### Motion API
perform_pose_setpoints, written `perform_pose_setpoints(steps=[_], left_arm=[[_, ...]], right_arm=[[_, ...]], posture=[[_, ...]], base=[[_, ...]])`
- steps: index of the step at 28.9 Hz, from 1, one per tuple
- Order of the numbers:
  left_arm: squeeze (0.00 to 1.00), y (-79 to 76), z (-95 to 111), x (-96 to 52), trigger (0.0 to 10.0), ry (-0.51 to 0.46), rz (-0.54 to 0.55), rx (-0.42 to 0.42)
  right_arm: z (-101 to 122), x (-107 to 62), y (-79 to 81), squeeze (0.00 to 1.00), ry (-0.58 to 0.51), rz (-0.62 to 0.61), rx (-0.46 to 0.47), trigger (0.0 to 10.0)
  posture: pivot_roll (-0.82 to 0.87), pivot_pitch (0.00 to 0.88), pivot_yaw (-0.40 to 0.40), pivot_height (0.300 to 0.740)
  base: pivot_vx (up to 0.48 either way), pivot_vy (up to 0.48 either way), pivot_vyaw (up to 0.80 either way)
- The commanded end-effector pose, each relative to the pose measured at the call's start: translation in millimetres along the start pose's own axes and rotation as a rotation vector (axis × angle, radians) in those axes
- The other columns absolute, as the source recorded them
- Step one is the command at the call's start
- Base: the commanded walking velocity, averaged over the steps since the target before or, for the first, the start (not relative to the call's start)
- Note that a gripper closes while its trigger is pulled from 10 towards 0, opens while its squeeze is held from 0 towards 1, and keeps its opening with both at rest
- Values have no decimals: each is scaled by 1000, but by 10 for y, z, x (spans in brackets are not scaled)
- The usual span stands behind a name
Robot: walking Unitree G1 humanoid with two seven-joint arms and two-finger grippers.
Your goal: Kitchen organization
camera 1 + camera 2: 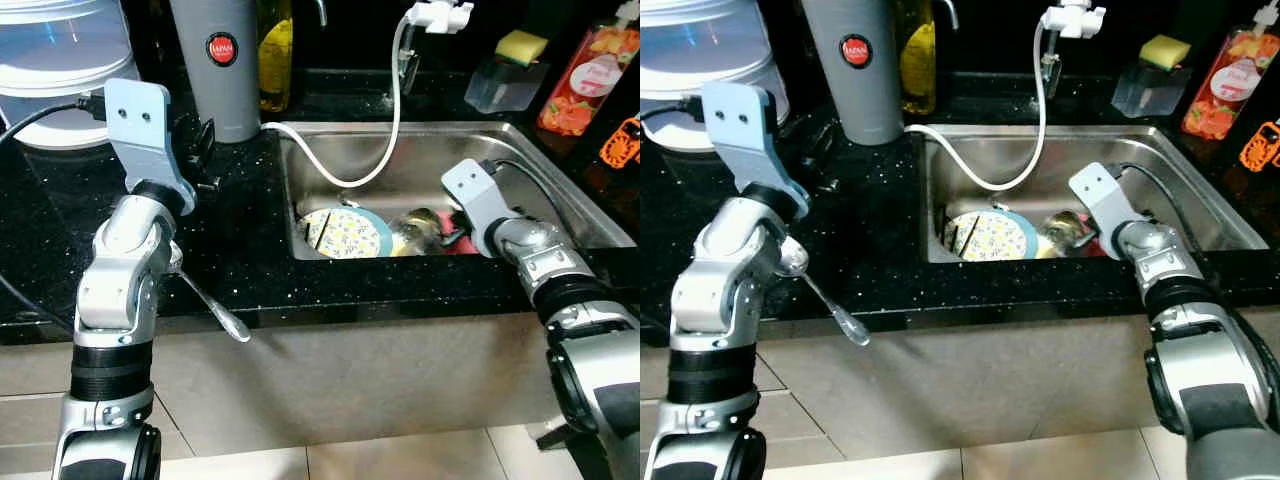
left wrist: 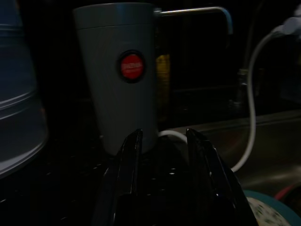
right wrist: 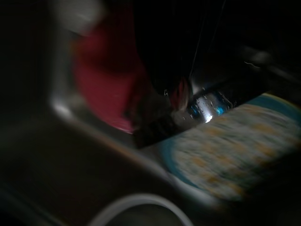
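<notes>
Reaching into the stainless steel sink (image 1: 545, 170), the right gripper (image 1: 452, 237) dips among the dishes piled at the basin's near edge, its fingers hidden behind its own wrist; whether they are spread or pinching cannot be told. The blurred right wrist view gives only a dark red shape, a wet glint of metal and the edge of the round blue-rimmed plate with a yellow flower pattern (image 1: 346, 233). That plate lies in the basin beside a shiny glass or metal item (image 1: 420, 231), hard to identify. A white hose (image 1: 392, 120) loops from the tap fitting down into the sink. The left gripper (image 2: 162, 141) hovers over the black speckled countertop (image 1: 240, 230), fingers spread with nothing between them, pointed at the tall grey cylindrical container with a red round label (image 1: 217, 62). A long silver spoon (image 1: 212, 307) juts past the counter's front edge, its bowl concealed by the left arm. At back stand a clear holder with a yellow sponge (image 1: 510, 72) and a red soap bottle (image 1: 586, 80), cut off at the top.
</notes>
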State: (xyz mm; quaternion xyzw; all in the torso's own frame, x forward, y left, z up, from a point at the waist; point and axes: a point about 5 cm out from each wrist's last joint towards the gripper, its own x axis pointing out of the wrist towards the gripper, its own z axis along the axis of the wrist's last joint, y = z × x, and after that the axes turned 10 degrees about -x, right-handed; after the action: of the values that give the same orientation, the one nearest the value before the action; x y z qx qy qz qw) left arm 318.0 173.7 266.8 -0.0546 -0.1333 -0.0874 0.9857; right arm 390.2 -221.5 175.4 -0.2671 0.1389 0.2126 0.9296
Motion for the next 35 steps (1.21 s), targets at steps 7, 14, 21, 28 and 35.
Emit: perform_pose_setpoints(steps=[7,14,21,28,35], left_arm=[[0,84,-1,-22,10000,7,28,30],[0,72,-4,-10,10000,9,23,31],[0,39,-16,12,10000,14,8,26],[0,32,-16,15,10000,15,5,24],[0,42,-20,7,10000,17,10,25]], right_arm=[[446,-15,-25,0,-374,82,451,10000],[630,-176,-376,0,-588,-165,652,10000],[615,-243,-424,0,-631,-313,644,10000],[388,33,-9,0,-334,-244,425,10000],[227,119,102,0,-180,-309,302,10000]], posture=[[173,0,-62,740],[169,0,-53,740],[162,0,-45,740],[162,0,-43,740],[167,0,-46,740]], base=[[0,0,0],[0,0,0],[0,0,0],[0,0,0],[0,0,0]])
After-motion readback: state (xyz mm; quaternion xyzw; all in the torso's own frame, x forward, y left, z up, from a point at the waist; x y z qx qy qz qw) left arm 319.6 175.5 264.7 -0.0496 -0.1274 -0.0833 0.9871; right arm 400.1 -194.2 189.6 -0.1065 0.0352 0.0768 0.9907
